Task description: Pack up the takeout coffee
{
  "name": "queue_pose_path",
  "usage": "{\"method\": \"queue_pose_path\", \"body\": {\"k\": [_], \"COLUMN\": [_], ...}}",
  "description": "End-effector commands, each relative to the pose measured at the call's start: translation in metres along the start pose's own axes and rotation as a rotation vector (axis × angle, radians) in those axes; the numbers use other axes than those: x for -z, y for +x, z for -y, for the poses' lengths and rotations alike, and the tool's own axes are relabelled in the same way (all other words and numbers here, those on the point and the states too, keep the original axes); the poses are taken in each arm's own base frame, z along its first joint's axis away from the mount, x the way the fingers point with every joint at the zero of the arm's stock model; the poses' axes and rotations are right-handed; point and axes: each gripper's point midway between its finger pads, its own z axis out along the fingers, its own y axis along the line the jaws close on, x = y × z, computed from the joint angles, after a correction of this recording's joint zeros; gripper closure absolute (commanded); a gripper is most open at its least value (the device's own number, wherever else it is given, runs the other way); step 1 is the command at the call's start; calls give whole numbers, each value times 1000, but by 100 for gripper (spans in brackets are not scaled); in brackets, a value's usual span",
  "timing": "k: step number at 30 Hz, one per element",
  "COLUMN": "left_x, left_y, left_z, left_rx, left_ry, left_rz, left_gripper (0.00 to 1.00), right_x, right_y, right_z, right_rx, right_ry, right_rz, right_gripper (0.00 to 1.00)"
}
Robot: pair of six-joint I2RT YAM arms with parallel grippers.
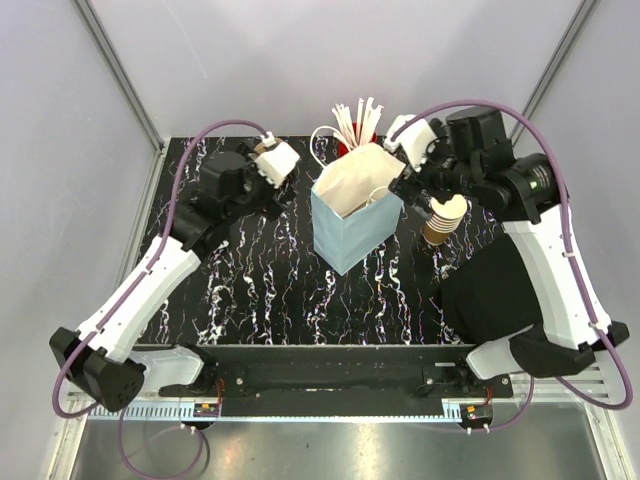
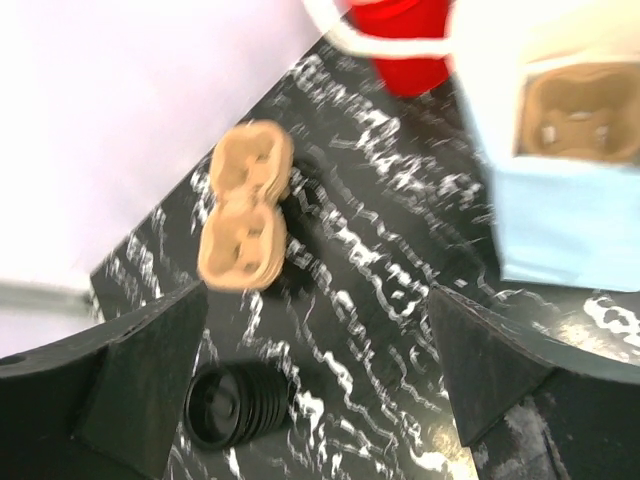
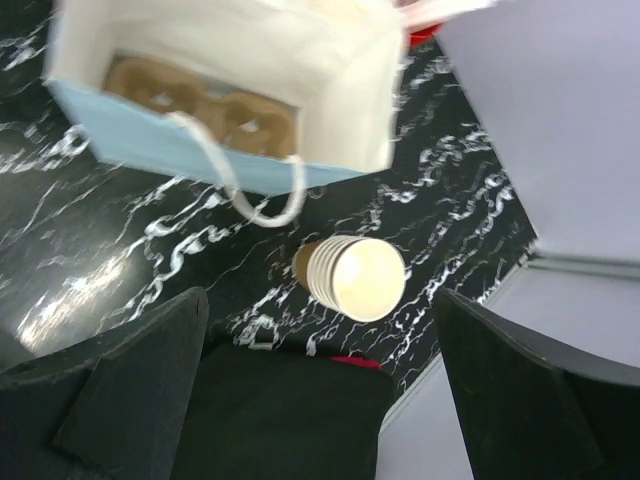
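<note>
The single takeout coffee cup is not in view. A pale blue paper bag (image 1: 345,225) stands open at mid-table, with a brown cardboard cup carrier (image 3: 200,100) inside it. My left gripper (image 2: 318,295) hovers open over the table left of the bag (image 2: 560,200), nothing between its fingers. My right gripper (image 3: 320,295) is open too and empty, up beside the bag's right rim (image 3: 380,110). Below it a nested stack of brown paper cups (image 3: 350,275) stands upright. In the top view the left gripper (image 1: 275,180) and the right gripper (image 1: 408,180) flank the bag.
A second cardboard carrier (image 2: 245,220) and a stack of black lids (image 2: 235,405) lie under the left gripper. A red cup of white sticks (image 1: 355,130) stands behind the bag. A black cloth-like thing (image 1: 490,290) covers the table's right front. The cup stack (image 1: 445,215) is right of the bag.
</note>
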Motion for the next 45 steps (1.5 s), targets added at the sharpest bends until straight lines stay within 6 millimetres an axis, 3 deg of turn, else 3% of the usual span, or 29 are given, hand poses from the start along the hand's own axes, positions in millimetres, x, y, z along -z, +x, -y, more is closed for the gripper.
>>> {"method": "queue_pose_path", "body": {"k": [1,7,9,14,21,24,28,36,38,44,45], "left_x": [-8,-19,-21,-8,25,30,18,-12,-18,-24,-23], "left_y": [-58,-91,-91,-100,-74,-64,-52,-53,-55,-60,-61], "left_z": [11,33,55,90,131,138,142,140,139,139,138], "left_rx": [-67,-142,-171,-292,-445,-502,-523,-544,-545,-527,-525], "left_ry": [-7,87,208,452,766,832,844,813,803,803,799], "left_rz": [142,216,222,269,271,278,249,231,229,229,231], "left_gripper": [1,1,1,1,1,1,1,1,1,1,1], "right_x": [-2,5,2,-2,-7,-7,-8,-14,-15,-38,-56], "right_y": [-6,29,46,62,64,65,65,63,63,49,52], "right_z": [45,92,101,98,87,87,84,79,85,106,108], "right_rx": [-123,-337,-386,-432,-443,-441,-441,-428,-431,-442,-450], "right_ry": [213,437,469,471,425,427,414,372,394,384,362], "right_rz": [87,62,36,35,49,45,50,56,45,30,-1], "right_gripper": [0,0,1,0,0,0,0,0,0,1,1]}}
